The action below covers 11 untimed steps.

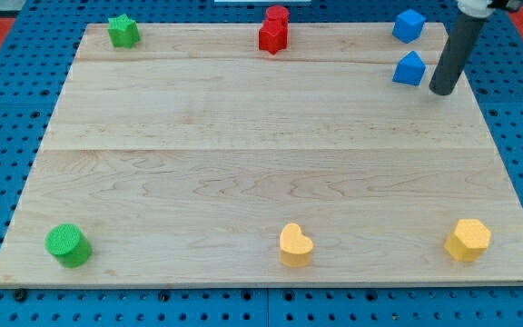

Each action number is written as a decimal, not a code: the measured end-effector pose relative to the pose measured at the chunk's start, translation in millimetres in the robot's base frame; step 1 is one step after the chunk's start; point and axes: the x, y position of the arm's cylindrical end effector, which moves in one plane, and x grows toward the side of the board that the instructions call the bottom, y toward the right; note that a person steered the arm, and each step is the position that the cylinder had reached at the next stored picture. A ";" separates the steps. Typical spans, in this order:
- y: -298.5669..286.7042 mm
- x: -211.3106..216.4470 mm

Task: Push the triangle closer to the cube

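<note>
Because the rod carries no jaws, its tip grips nothing and rests on the wooden board just to the view's right of the blue triangle, apparently not touching. The blue cube sits near, toward the view's top. Red blocks, green and yellow pieces lie well apart.
</note>
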 end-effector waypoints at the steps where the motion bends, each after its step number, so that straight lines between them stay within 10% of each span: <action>1: 1.3 -38.1; 3: -8.4 24.0; 6: -29.4 -44.8; 11: -25.4 -44.0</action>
